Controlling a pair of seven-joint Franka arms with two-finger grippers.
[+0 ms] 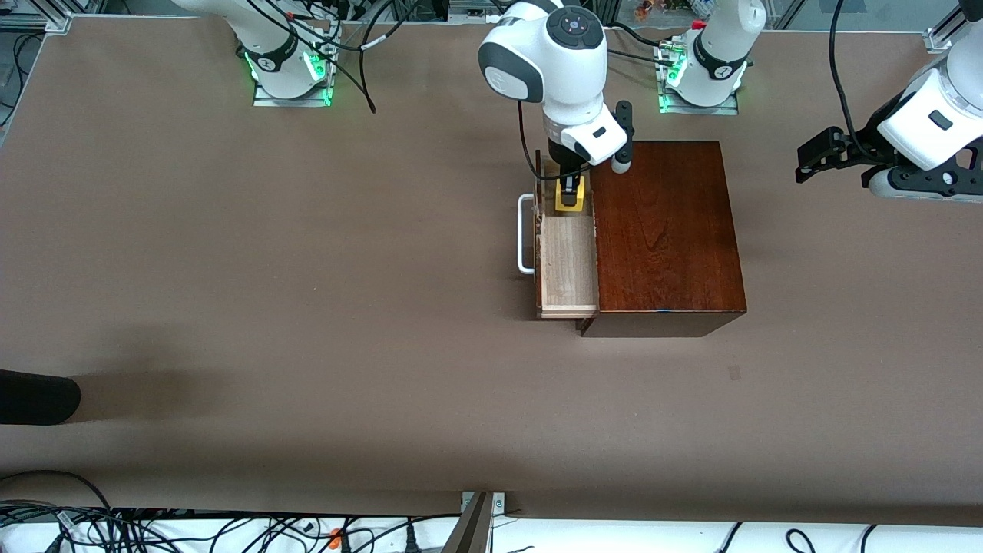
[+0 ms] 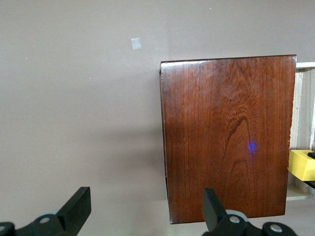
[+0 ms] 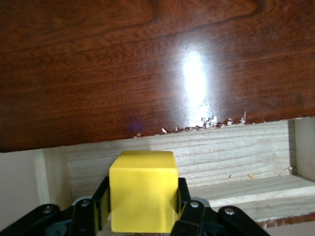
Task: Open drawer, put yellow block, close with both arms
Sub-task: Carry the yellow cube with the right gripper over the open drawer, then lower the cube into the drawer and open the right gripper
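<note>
The drawer point(image 1: 568, 265) stands pulled out of the dark wooden box point(image 1: 664, 230) toward the right arm's end of the table, its white handle point(image 1: 526, 234) outermost. My right gripper point(image 1: 569, 192) is shut on the yellow block point(image 1: 570, 198) and holds it over the part of the drawer tray farthest from the front camera. In the right wrist view the yellow block point(image 3: 143, 189) sits between the black fingers point(image 3: 101, 201), above the pale drawer point(image 3: 236, 157). My left gripper point(image 1: 800, 163) hangs open over bare table beside the box, toward the left arm's end, and waits.
A black object point(image 1: 34, 395) pokes in at the table edge toward the right arm's end, nearer the front camera. A small grey mark point(image 1: 733, 372) lies on the table in front of the box. Cables point(image 1: 153, 530) run along the near edge.
</note>
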